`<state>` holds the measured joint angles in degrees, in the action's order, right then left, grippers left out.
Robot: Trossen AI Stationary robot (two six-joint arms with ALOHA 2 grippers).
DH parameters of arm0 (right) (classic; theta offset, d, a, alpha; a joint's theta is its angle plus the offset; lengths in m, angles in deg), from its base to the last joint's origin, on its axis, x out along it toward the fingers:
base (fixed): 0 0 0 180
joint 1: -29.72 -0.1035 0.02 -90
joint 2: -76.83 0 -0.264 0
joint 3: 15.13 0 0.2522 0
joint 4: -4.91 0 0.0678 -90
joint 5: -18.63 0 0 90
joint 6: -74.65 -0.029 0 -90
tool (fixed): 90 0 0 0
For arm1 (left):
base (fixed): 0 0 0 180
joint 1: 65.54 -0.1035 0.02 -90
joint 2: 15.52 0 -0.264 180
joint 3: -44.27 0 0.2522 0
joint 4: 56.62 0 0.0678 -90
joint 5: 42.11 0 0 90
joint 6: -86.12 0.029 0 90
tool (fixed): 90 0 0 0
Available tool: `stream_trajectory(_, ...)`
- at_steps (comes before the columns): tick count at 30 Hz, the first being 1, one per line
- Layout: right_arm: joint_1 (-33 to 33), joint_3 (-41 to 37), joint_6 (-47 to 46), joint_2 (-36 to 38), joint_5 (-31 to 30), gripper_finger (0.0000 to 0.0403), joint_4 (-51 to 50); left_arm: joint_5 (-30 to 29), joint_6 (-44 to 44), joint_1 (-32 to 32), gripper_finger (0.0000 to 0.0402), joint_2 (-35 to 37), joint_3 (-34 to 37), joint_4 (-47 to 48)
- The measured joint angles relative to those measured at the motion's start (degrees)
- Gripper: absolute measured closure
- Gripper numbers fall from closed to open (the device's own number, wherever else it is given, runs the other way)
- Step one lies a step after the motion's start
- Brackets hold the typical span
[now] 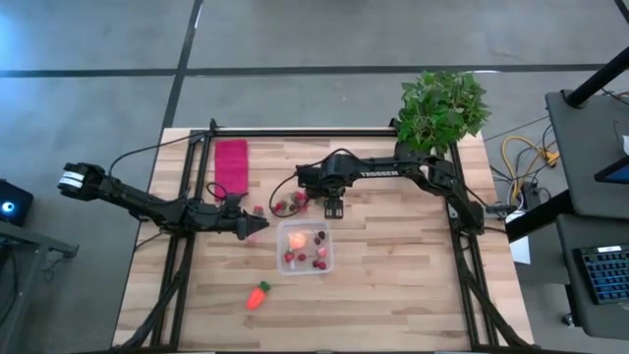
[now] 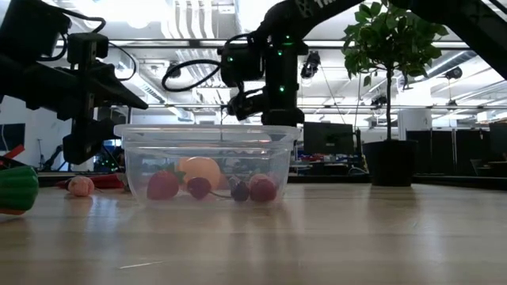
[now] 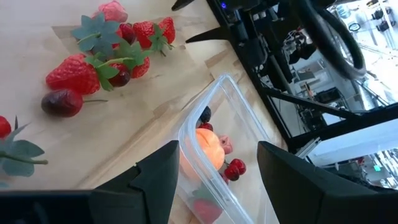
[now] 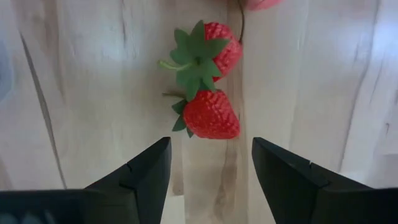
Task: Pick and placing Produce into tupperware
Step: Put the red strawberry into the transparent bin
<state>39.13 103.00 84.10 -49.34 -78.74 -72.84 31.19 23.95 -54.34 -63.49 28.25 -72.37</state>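
Note:
The clear tupperware [image 1: 305, 247] stands mid-table and holds a pale orange round fruit [image 3: 208, 144], strawberries and dark berries [image 2: 240, 190]. More strawberries [image 1: 290, 205] lie on the wood just beyond its far-left corner. The carrot [image 1: 257, 295] lies nearer the table's near edge. My right gripper [image 4: 211, 168] is open above two loose strawberries [image 4: 211, 118] near the container's far rim. My left gripper [image 3: 217, 183] is open at the container's left side, with the far-left corner of the wall [image 3: 186, 134] showing between its fingers in the left wrist view.
A red cloth [image 1: 232, 162] lies at the far left of the table and a potted plant [image 1: 442, 106] stands at the far right corner. A small pink piece [image 2: 79, 186] lies left of the container. Bare wood stretches right of the container [image 1: 393, 265].

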Motion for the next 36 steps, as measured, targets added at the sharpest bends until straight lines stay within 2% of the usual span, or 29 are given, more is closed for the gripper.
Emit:
stream_trajectory(14,0.1,-4.2,-0.7,-0.1,0.3,0.0188,6.8,0.0,0.1,0.0,0.0199,0.0,0.0,0.0)
stream_trajectory(28,0.5,-4.9,-3.5,-1.5,-0.1,0.0189,7.5,0.0,0.1,0.0,0.0199,0.0,0.0,0.0)
stream_trajectory(31,0.5,-4.9,-3.5,-1.8,0.1,0.02,7.5,0.0,0.1,0.0,0.0199,0.0,0.0,0.0)
stream_trajectory(36,0.5,-4.8,-3.5,-1.8,0.1,0.0241,7.3,0.0,0.1,0.0,0.0199,0.0,0.0,0.0)
